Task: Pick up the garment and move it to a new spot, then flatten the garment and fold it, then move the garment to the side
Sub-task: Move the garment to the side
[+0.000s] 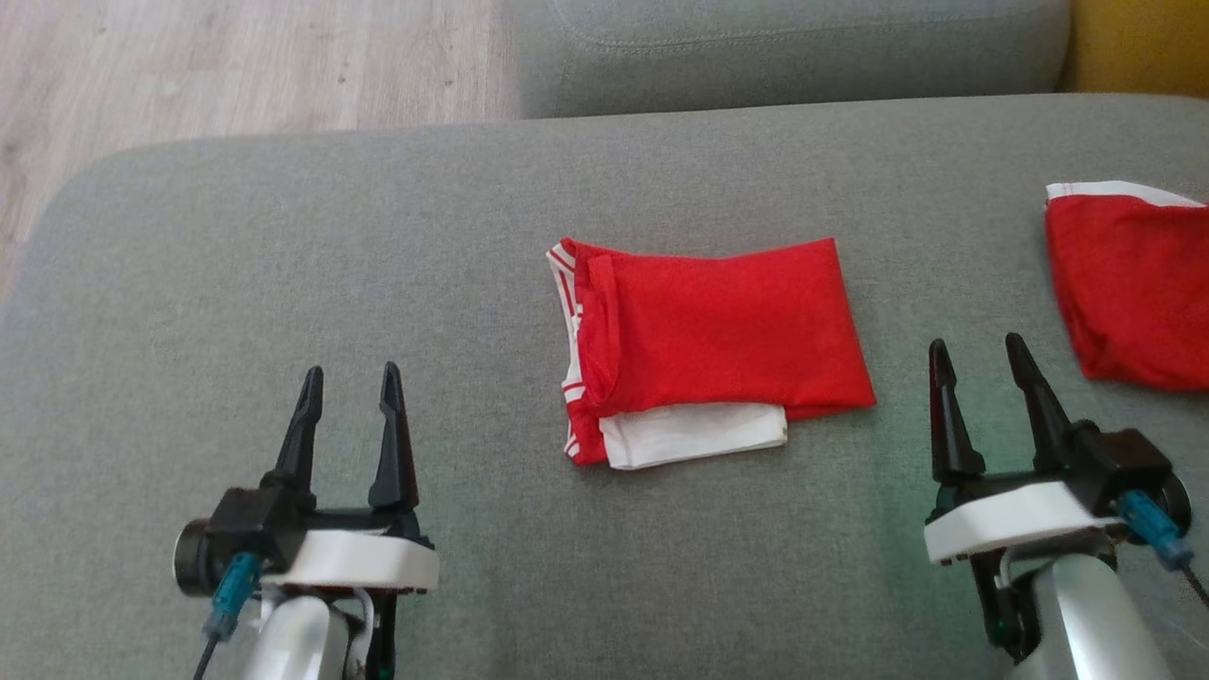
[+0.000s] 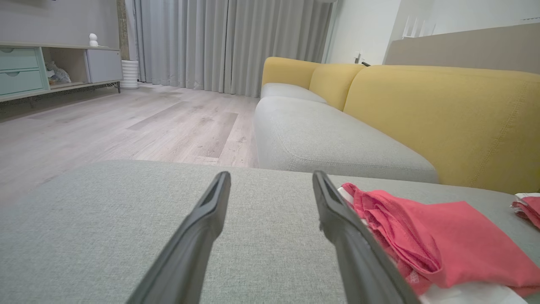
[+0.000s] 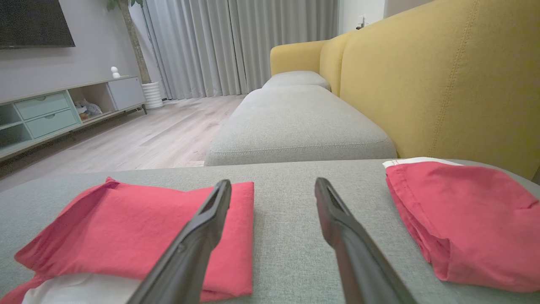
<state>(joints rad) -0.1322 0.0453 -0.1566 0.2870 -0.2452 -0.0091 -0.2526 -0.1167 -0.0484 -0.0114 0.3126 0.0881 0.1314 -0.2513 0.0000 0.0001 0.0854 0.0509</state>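
A: What is given by the wrist views that the head view leaves out?

B: The room. The sofa's yellow backrest [image 2: 443, 122] is seen rising behind the grey seat cushion [image 2: 105, 219]. Pale curtains [image 2: 228, 42] and a low cabinet [image 3: 55, 109] are shown beyond the wood-plank floor [image 2: 126, 122]. From the head, the cushion is looked down upon, and the garment's whole outline is laid out.

A: How are the surfaces and shapes to be described?

B: The cushion is covered in a coarse grey weave and is rounded at its corner. The backrest is done in a yellow weave with a stitched seam. The folded garment [image 1: 718, 340] — soft red cloth, with white striped trim at its left edge and a white layer showing under its near edge — is laid flat as a rough rectangle in the middle of the cushion. A second red piece [image 1: 1124, 293], white-edged, is laid to the right, well apart from it.

A: And the grippers?

B: The left gripper [image 1: 351, 370] is held with its fingers spread wide and nothing between them, over bare cushion left of the folded garment. The right gripper [image 1: 977, 342] is spread just as wide and is likewise empty — it is placed over the grey strip between the two red pieces. Neither piece is touched.
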